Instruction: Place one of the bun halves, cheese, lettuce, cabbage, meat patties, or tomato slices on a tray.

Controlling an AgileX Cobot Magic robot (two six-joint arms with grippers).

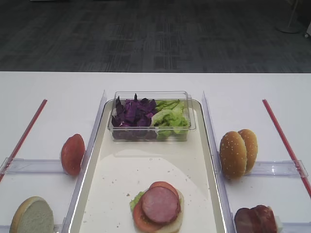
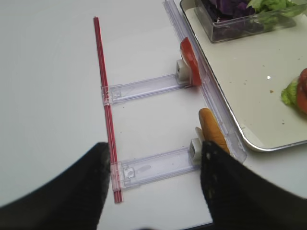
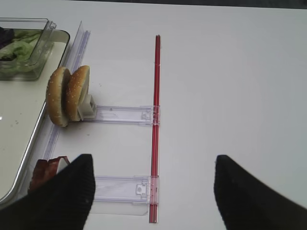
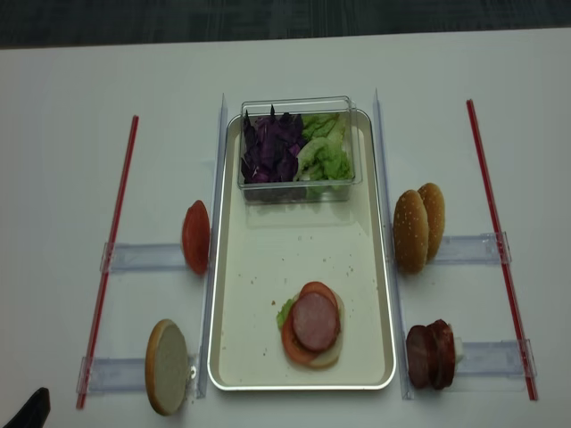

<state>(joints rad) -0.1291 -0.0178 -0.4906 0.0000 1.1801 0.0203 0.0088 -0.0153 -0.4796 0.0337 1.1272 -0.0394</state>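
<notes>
cream-white, long and rectangular with a shiny raised rim, the tray (image 4: 234, 294) lies mid-table. at its far end we note a small clear plastic box (image 4: 299, 107) holding dark purple cabbage pieces (image 4: 270, 150) on the left and light green crinkled lettuce (image 4: 326, 152) on the right. near the tray's front edge sits a stack: pale bun base, a bit of green leaf, a red tomato slice, and a pinkish-brown meat patty (image 4: 315, 321) on top.

left of the tray we see one upright red tomato slice (image 4: 195, 236) and, nearer the front, a pale flat-faced bun half (image 4: 166, 366), each on a clear plastic holder. right of the tray, two sesame-seeded bun halves (image 4: 417, 225) stand on edge together, with two dark meat discs (image 4: 431, 354) upright nearer the front. thin red rods (image 4: 114, 236) flank the setup on both sides.

right gripper (image 3: 151, 191): black fingers wide apart, empty, over the white table beside the right-hand holders. left gripper (image 2: 153, 187): fingers apart, nothing between them, above the holder of the pale bun half.
</notes>
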